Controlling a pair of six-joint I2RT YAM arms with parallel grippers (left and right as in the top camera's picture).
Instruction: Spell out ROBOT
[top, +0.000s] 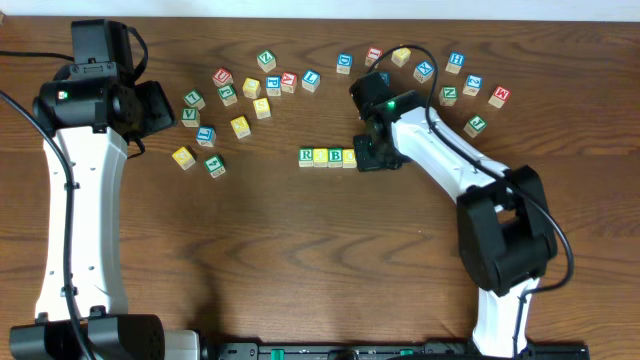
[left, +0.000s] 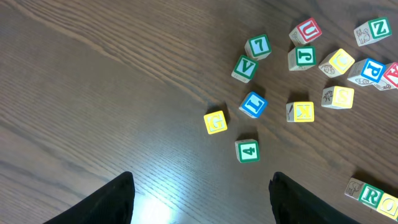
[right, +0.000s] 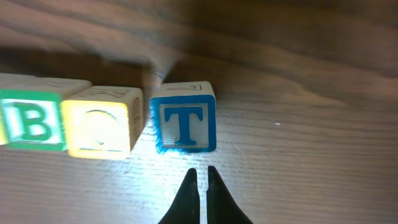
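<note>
My right hand (right: 202, 173), fingers pinched together and empty, is just beside the blue T block (right: 183, 124), which ends the R-O-B-O row (top: 327, 157) on the tabletop (right: 298, 74), so ROBOT looks spelled.

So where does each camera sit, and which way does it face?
Overhead: above the table, looking down; left arm, right arm show.
Left wrist: high, facing down at loose blocks; left gripper below.
Right wrist: low, facing the T block; right gripper below.
Shared: R block, overhead and left wrist.
</note>
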